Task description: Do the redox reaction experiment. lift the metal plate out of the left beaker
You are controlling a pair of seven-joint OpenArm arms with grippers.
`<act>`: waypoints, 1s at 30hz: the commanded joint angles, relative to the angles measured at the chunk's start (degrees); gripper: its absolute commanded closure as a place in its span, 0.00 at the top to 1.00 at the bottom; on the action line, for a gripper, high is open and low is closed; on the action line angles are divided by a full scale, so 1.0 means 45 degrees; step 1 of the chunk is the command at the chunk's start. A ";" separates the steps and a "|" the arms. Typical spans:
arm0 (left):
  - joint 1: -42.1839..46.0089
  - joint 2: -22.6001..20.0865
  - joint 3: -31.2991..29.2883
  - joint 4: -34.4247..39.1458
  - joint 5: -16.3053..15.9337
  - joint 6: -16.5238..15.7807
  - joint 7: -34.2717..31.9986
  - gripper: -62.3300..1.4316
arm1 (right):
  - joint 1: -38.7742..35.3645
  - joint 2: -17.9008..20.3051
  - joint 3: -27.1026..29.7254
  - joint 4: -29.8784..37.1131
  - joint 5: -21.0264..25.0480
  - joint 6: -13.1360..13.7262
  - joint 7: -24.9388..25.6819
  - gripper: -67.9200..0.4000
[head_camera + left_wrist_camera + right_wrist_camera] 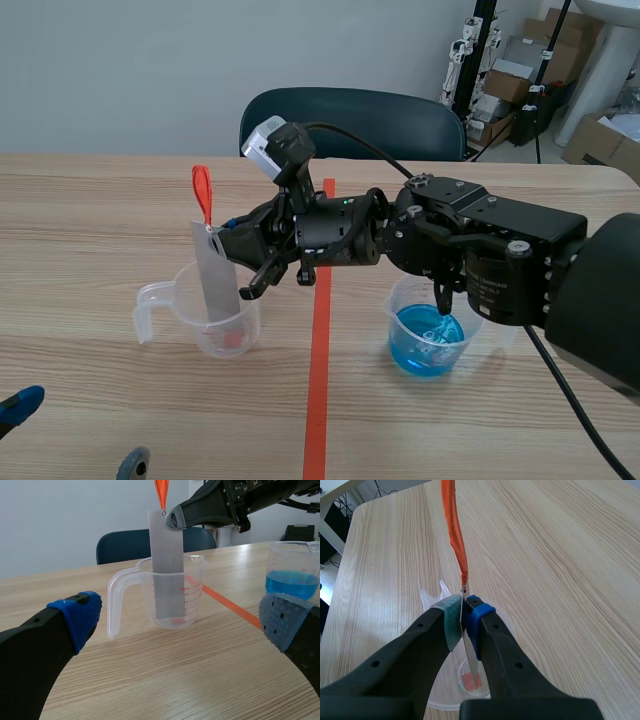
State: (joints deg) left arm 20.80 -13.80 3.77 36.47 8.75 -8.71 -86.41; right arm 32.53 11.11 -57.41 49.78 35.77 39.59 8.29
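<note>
Wood-grain table (100,200) is filling the view, with 1 orange tape line (320,380) running down it and a dark chair (350,115) sitting behind. Right gripper (464,615) is clamping the metal plate (167,565) near its top, and left gripper (182,622) is hanging wide open. Plate's grey and flat, wearing an orange ribbon (203,195), standing upright with its lower end inside the left beaker (215,335).

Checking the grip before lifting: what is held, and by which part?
Right gripper pinches the metal plate near its top edge; left gripper holds nothing.
</note>
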 commanded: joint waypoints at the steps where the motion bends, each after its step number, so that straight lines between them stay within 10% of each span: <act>1: 0.0068 -0.0121 -0.0053 0.0087 -0.0029 0.0010 -0.0582 1.00 | 0.0321 -0.0073 -0.0010 0.0151 0.0049 0.0238 0.0039 0.01; 30: 0.0068 -0.0121 -0.0053 0.0087 -0.0029 0.0010 -0.0582 1.00 | 0.0355 0.0000 -0.0010 0.0719 -0.1627 0.0646 -0.0102 0.01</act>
State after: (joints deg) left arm 20.80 -13.80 3.77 36.47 8.75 -8.71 -86.41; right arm 33.43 10.98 -57.39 51.59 28.29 41.85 7.99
